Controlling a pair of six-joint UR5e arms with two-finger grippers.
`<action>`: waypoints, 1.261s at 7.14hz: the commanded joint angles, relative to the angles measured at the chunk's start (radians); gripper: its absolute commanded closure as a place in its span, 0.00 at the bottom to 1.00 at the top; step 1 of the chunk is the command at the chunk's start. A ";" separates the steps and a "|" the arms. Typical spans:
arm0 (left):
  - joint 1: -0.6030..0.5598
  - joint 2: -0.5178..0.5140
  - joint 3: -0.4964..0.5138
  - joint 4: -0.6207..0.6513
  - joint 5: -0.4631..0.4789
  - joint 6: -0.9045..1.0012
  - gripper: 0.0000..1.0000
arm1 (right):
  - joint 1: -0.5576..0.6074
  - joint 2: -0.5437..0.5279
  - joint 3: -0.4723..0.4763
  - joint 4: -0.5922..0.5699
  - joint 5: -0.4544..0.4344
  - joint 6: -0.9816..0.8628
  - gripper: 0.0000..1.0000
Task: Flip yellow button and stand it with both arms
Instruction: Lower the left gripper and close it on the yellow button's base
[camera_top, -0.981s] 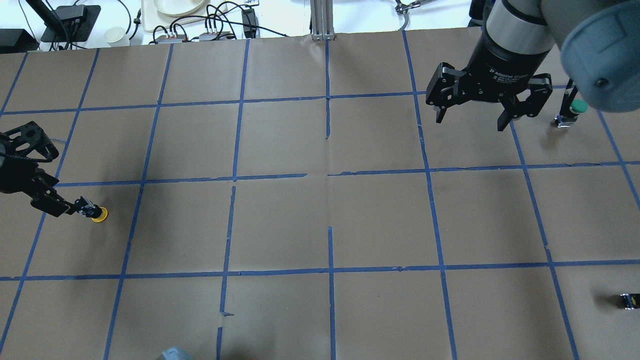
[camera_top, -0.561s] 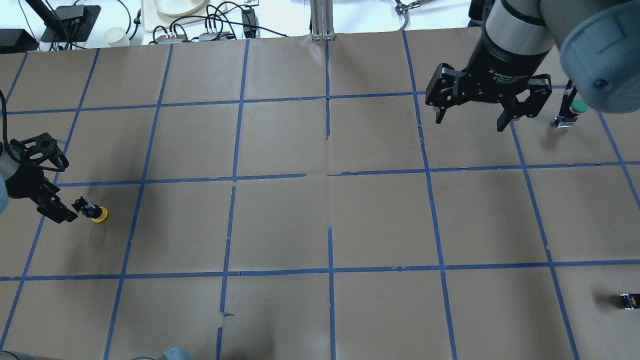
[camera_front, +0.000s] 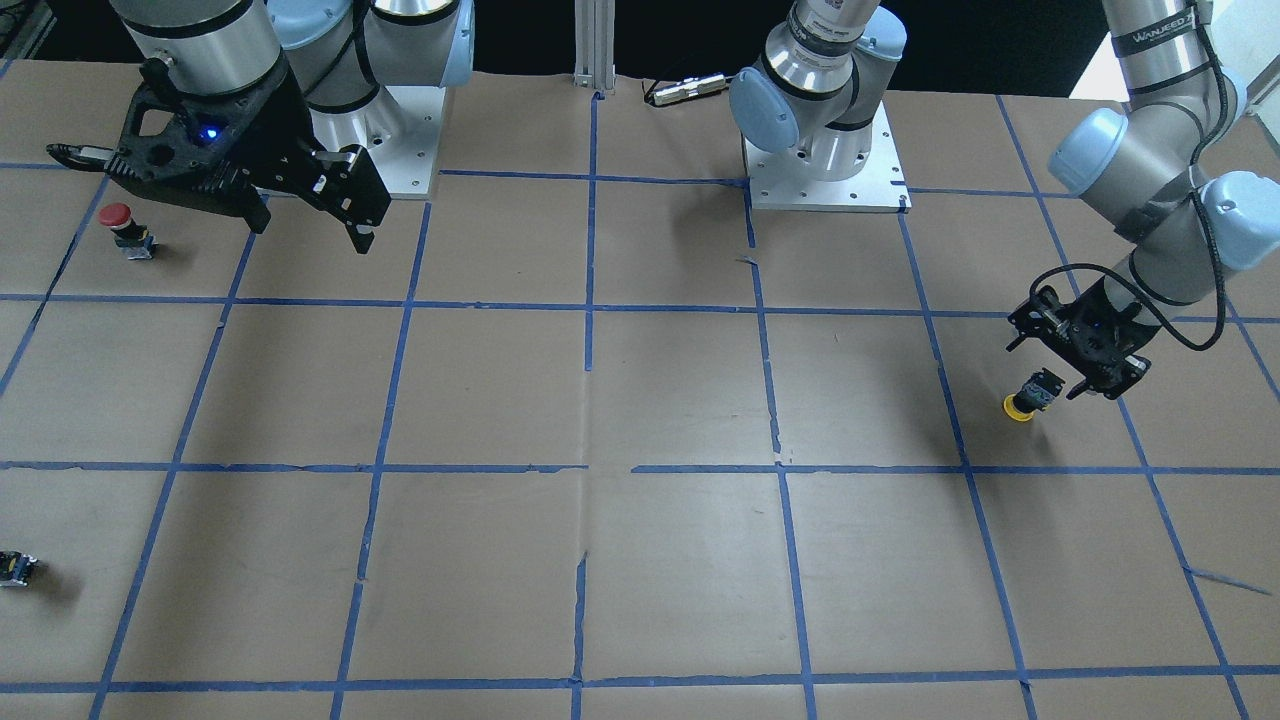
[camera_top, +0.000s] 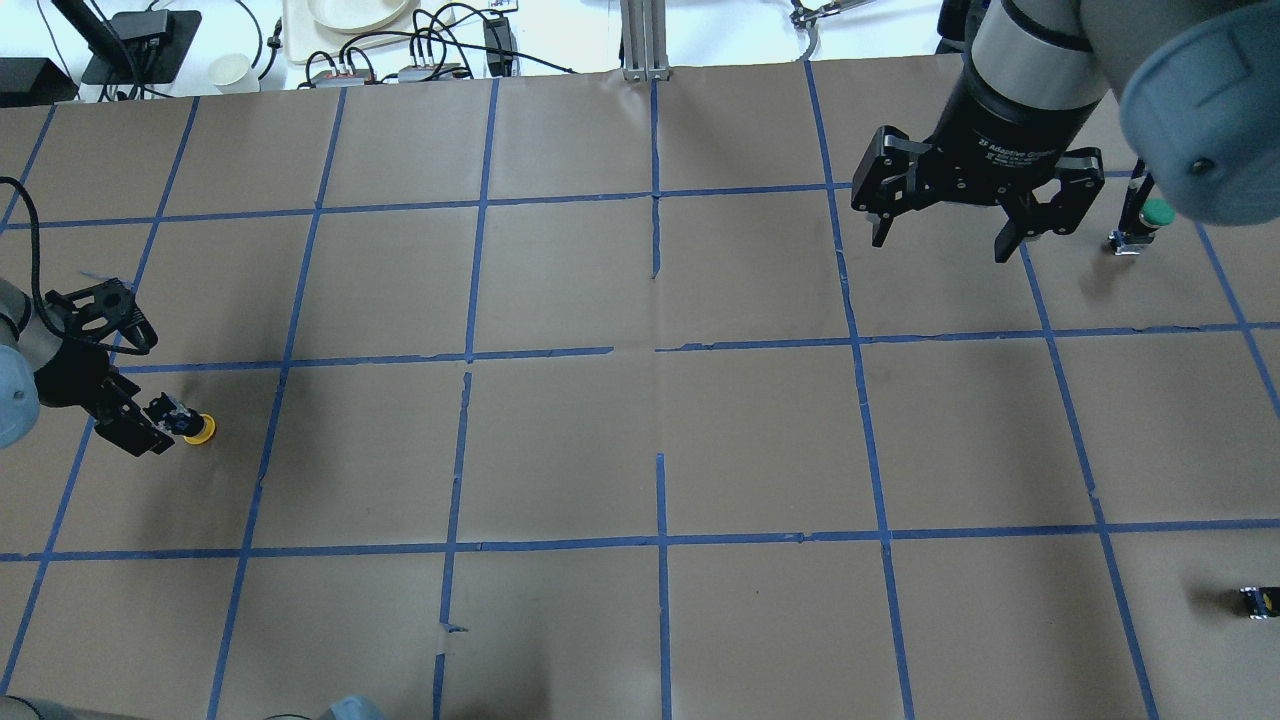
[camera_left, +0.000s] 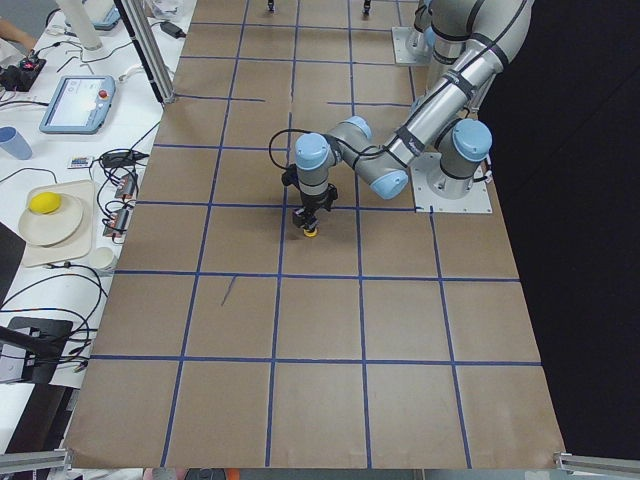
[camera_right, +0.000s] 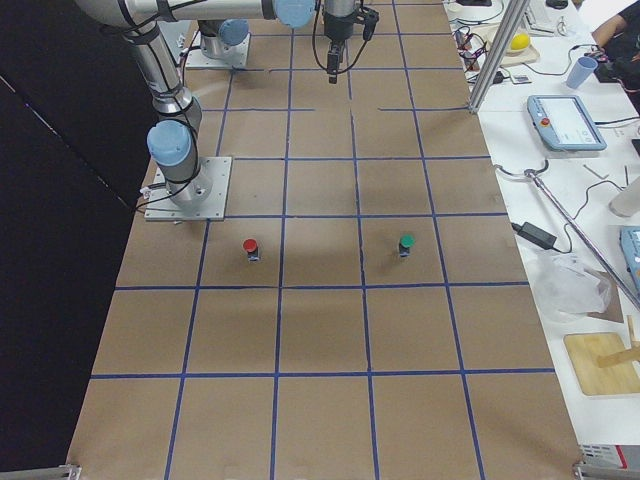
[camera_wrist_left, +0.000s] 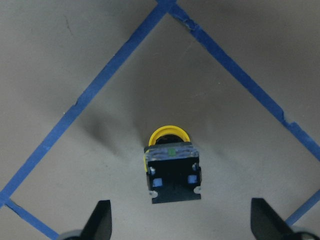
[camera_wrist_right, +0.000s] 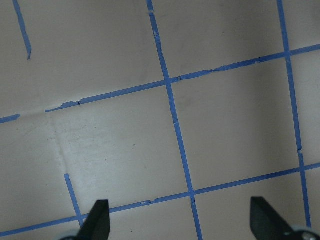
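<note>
Yellow cap down, the button (camera_wrist_left: 171, 167) lay on the counter (camera_top: 560, 450) ahead of our left end effector (camera_wrist_left: 181, 215), wide open and empty; the right end effector (camera_top: 941, 247) hung open too. Light, rigid, we judged: grip its flat sides.

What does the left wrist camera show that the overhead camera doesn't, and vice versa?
Only the left wrist view: blue squares and a green mark on the contact block of the yellow button. Only the overhead: the open right gripper, a green button and a black part. Both: the yellow button by the left gripper, and blue tape lines.
</note>
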 joint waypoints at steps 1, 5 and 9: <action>0.000 -0.004 -0.013 0.073 -0.005 0.013 0.10 | 0.000 0.000 0.000 -0.005 0.000 0.000 0.00; 0.000 -0.006 -0.018 0.100 -0.001 0.012 0.42 | 0.000 0.000 0.001 0.000 0.000 0.000 0.00; 0.008 0.012 -0.020 0.104 -0.007 0.007 0.72 | 0.000 0.000 0.001 -0.002 -0.001 0.000 0.00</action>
